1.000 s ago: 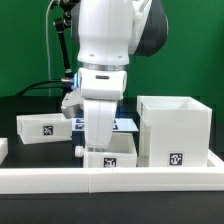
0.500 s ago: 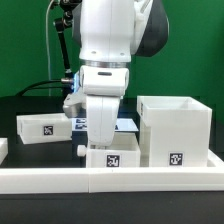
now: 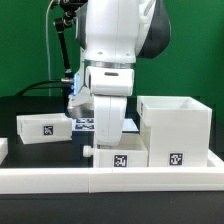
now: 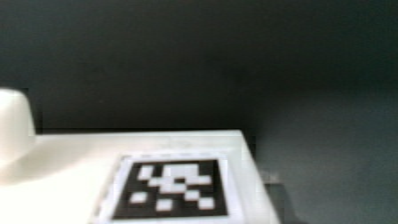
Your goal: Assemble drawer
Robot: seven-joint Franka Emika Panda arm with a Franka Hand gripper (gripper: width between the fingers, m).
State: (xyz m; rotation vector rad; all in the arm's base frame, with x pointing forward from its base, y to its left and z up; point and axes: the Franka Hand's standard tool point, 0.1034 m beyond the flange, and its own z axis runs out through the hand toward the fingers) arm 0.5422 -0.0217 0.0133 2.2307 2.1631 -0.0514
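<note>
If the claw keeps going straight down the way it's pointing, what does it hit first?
Probably the small middle tray directly under the claw; a tagged white face shows close in the wrist view. Whether they touch is unclear.

This is a robotics lab test cell. A white Franka arm stands over a matte black worktop before a plain green backdrop, with dark cables running behind it. Printed black-and-white square tags mark the white plastic tray and casing. A marker board lies flat, and a low white border wall fences the front edge.
</note>
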